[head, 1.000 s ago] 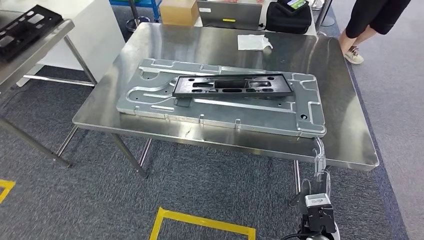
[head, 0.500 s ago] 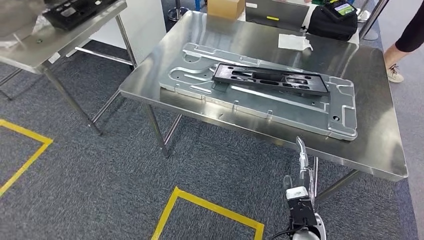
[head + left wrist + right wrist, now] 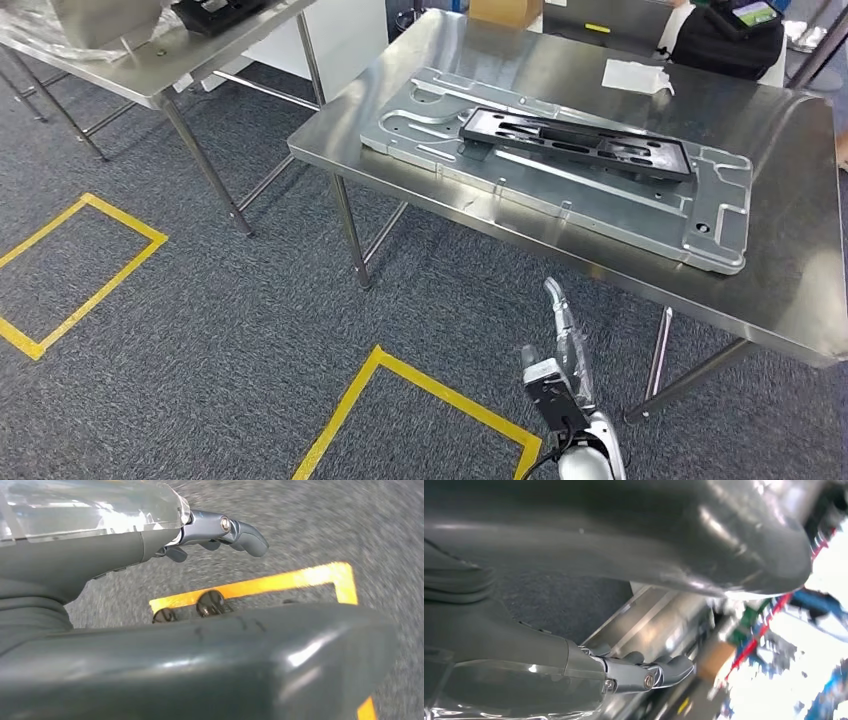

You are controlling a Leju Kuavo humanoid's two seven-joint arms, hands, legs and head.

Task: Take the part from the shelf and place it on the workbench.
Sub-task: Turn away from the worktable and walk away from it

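Our right hand (image 3: 560, 310) hangs low beside the workbench (image 3: 800, 300), holding nothing, its fingers (image 3: 664, 670) slightly curled and apart. Our left hand (image 3: 220, 532) likewise hangs empty over grey carpet, fingers loosely extended, with yellow floor tape (image 3: 260, 585) beneath it. From the head view we see the black part (image 3: 575, 142) lying flat on a large silver metal plate (image 3: 640, 200) that rests on the workbench. Beyond it sit a white cloth (image 3: 635, 75), a black bag (image 3: 735, 40) and a cardboard box (image 3: 505, 10). A second steel table (image 3: 130, 70) stands well apart on our left, bearing another black part (image 3: 215, 12). The right wrist view shows the bench's top and a blurred background past it.
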